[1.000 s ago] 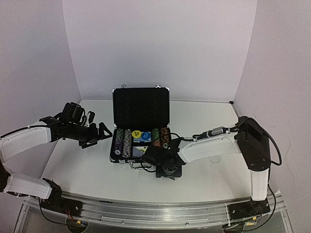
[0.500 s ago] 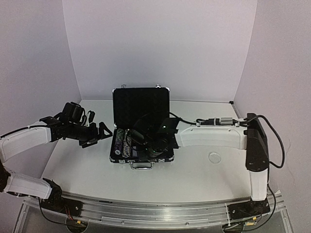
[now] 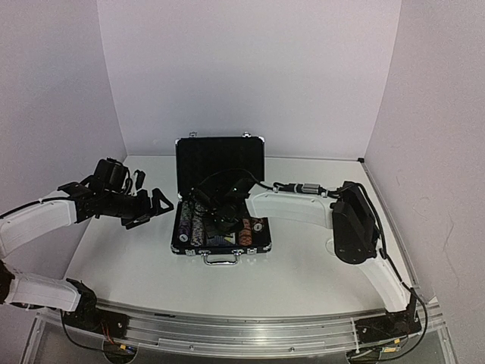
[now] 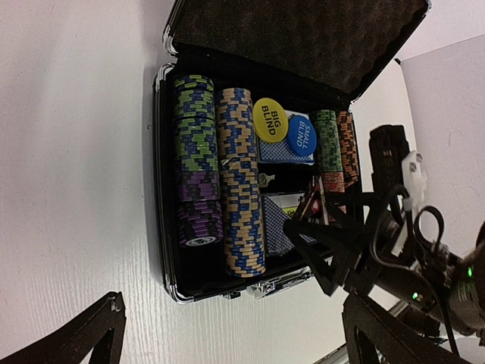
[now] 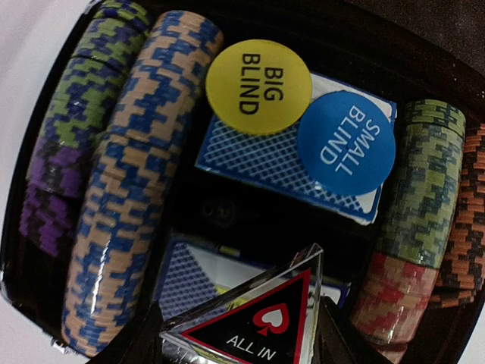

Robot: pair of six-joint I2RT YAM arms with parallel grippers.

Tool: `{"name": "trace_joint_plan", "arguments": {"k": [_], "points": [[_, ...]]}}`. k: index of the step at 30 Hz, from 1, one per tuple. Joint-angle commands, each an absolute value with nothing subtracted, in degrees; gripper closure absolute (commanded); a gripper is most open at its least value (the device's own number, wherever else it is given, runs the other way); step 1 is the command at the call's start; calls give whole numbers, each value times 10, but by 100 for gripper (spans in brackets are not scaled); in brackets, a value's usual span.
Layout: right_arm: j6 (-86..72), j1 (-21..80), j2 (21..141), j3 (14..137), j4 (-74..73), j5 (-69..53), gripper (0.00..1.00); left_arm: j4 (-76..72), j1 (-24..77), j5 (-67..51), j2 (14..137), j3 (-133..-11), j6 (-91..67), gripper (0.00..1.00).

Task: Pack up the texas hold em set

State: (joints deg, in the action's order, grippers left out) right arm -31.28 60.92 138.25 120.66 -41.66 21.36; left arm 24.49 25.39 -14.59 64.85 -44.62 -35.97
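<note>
- Right gripper, top view: over the open case at centre frame; left gripper, jaws spread, left of it.
- Left wrist: chips fill the case's left rows.
- Right wrist: jaws pinch the marker, bottom centre; discs lie on a deck.

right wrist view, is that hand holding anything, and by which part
Yes: the right hand holds the triangular ALL IN marker, pinched across its two sides at the wide end. The left hand is open and holds nothing.

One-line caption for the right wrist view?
Right end effector holds the ALL IN triangle over the open case of chips, cards, yellow disc and blue disc.
</note>
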Motion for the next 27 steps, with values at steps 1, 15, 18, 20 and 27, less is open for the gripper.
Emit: {"name": "trace_joint_plan", "arguments": {"k": [1, 15, 18, 20, 27], "points": [[-289, 597, 1409, 1255, -417, 188, 60, 249, 250, -134, 638, -458, -356, 0], [-291, 599, 1409, 1231, -412, 118, 58, 238, 251, -131, 655, -457, -354, 0], [-292, 604, 1408, 1229, -410, 111, 58, 234, 251, -132, 661, -459, -354, 0], [-295, 605, 1409, 1228, -409, 108, 57, 233, 251, -132, 666, -460, -354, 0], [-305, 609, 1418, 1228, -403, 97, 55, 227, 250, -135, 678, -461, -355, 0]]}}
